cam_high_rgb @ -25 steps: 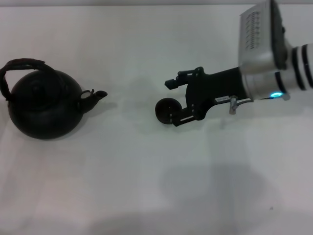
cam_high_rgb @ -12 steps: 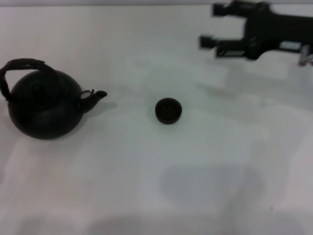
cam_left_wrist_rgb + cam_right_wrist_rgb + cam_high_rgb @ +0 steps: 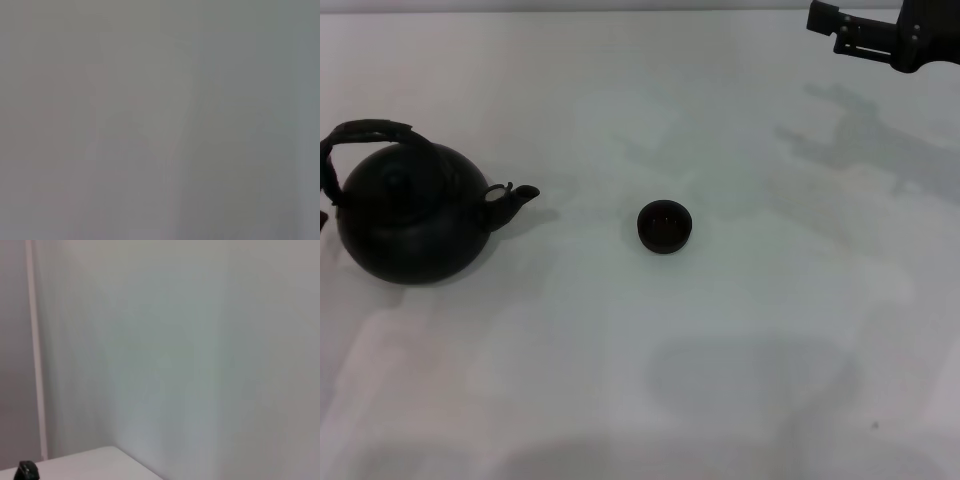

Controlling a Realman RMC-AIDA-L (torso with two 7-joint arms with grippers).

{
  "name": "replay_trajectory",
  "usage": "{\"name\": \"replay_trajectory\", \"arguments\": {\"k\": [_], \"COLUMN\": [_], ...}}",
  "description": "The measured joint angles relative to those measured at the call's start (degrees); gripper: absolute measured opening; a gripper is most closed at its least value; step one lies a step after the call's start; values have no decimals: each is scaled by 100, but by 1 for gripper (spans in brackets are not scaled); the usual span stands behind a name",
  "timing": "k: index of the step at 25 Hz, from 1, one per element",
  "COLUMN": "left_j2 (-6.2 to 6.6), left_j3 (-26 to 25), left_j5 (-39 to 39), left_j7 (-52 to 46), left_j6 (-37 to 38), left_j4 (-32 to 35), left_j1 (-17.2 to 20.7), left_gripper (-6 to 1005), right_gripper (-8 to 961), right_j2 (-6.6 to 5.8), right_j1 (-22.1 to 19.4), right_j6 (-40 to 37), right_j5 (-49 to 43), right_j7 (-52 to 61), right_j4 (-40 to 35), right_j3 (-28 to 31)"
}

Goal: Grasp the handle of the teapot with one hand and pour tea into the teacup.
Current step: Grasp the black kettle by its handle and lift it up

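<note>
The teapot (image 3: 412, 222) stands on the white surface (image 3: 620, 380) at the robot's left side, with its short spout (image 3: 516, 196) turned toward the teacup (image 3: 665, 226). The teacup sits near the middle of the surface, well apart from the pot. The handle (image 3: 365, 137) arches over the lid and nothing holds it.

I think the main risk is in the size of the two things. The cup is very small and the pot is big and looks heavy, so a pour that tips too fast, or starts with the spout not exactly above the cup, can send tea onto the surface. The handle seems to be a loose bail, so the pot may swing when it is lifted, and a grasp taken off the middle can make it hang crooked. The light cup can also be pushed away if the pot touches it.

The right gripper (image 3: 840, 27) is high at the far right corner, far from the cup; its fingers stand apart and hold nothing. The left gripper is not visible, and its wrist view shows only a plain grey, so I cannot tell the state of its fingers.
</note>
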Motion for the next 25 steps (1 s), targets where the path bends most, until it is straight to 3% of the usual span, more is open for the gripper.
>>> {"name": "replay_trajectory", "arguments": {"k": [7,16,25], "left_j2": [-2,22,24], "left_j3": [-41,-14,-42], "left_j5": [-32,2,-26], "left_j7": [-9,-336,-395], "left_j6": [479,1377,1660], "left_j4": [-5,35,41], "left_j1": [-20,-358,-422], "left_gripper": [739,740,740], "right_gripper": [875,875,874], "right_j2": [-3,-2,-2], "right_j1": [-11,-82,-120], "right_j6": [-96,-37,16], "right_j5": [2,87,260], "right_j7": [-103,-282,-416], "right_j4": [192,528,725], "right_j3": [52,224,230]}}
